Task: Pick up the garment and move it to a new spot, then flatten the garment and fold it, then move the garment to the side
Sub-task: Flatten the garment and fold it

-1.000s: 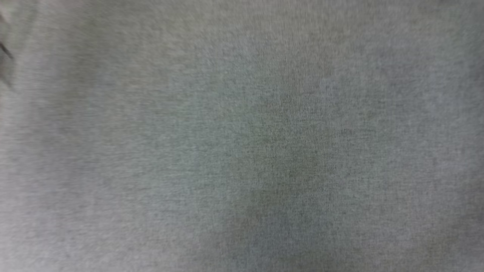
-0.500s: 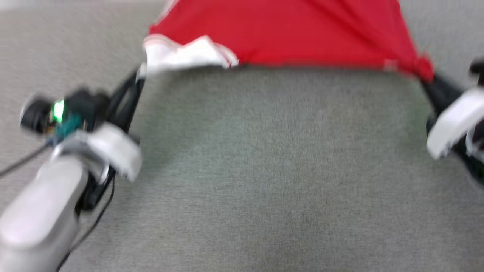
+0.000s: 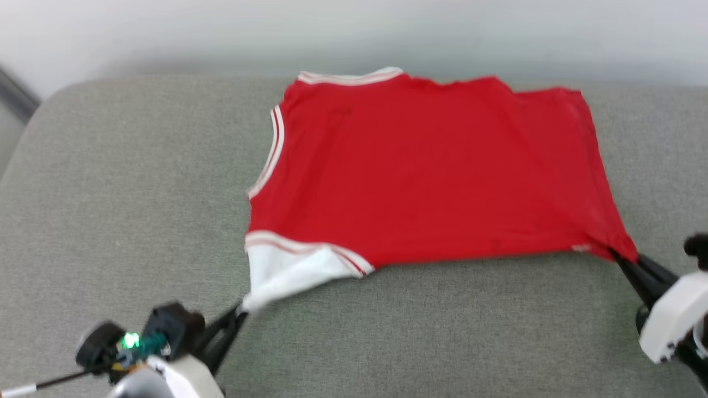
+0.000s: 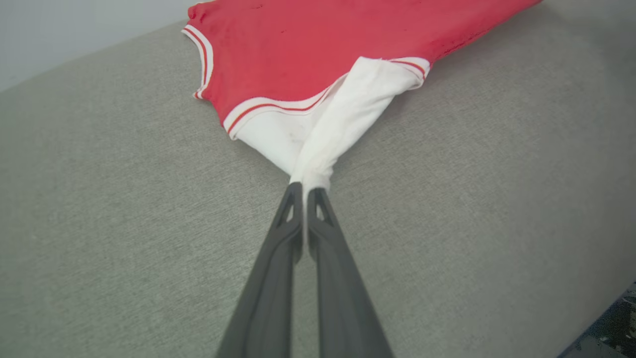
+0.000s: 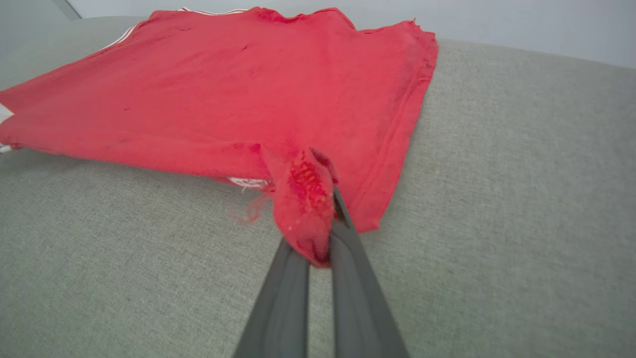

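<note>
The garment [image 3: 431, 177] lies spread plain-red side up across the far middle of the grey cushion [image 3: 420, 331], its near edge taut between the two arms. The left gripper [image 4: 304, 191] is pinched tight on the tip of the white sleeve [image 4: 343, 119] at the near left, and the right gripper [image 5: 320, 251] is closed on a bunched red hem corner at the near right. It looks light, limp and stretchy, likely to sag and crease and to drag on the rough weave, so paired holds at corners, hem or sleeve ends probably suit it best.
</note>
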